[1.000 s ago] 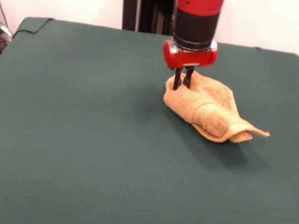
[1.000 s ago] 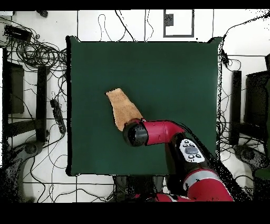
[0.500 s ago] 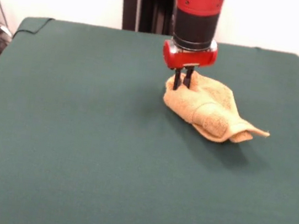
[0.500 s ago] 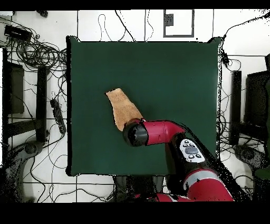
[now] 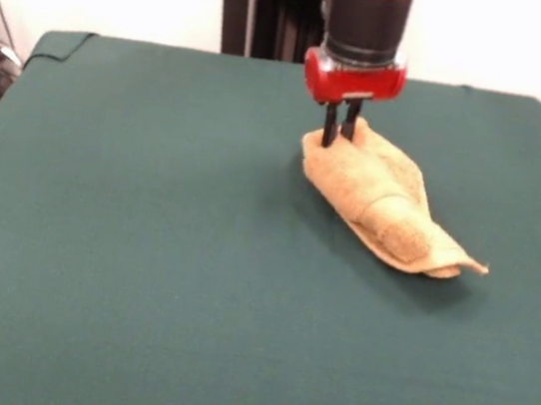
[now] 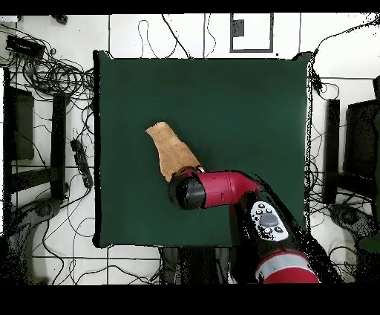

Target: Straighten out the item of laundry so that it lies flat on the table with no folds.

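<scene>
Towel [image 5: 384,200] bunched, folded lengthwise

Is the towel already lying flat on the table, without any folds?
No: in the front view the towel is rolled over itself into a long bunched shape on the table, one end pinched by the gripper.

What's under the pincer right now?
The pincer is closed on the far end of the towel, pinching a raised fold. The towel is still rolled up on the table. The overhead view hides the grip under the arm.
</scene>
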Robot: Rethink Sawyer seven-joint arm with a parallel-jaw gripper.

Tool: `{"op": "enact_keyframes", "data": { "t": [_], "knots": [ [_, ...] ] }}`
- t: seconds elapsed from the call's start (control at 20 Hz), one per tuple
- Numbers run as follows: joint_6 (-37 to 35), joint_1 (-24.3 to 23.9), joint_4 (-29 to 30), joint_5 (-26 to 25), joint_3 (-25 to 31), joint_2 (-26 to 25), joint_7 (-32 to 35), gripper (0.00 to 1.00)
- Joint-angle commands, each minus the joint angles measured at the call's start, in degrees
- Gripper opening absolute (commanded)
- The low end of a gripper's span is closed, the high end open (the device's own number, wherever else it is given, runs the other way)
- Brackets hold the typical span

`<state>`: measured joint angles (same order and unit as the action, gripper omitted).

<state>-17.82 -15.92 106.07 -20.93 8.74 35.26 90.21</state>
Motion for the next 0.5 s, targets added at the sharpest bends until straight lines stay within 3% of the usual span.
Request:
{"op": "enact_keyframes", "data": {
  "t": [0.05,0.5],
  "knots": [
    [-10.1,4.1,4.5,4.3,3.8,8.1,6.4,0.00],
    [-19.0,8.5,5.7,6.2,0.3,17.0,7.7,0.00]
  ]
}}
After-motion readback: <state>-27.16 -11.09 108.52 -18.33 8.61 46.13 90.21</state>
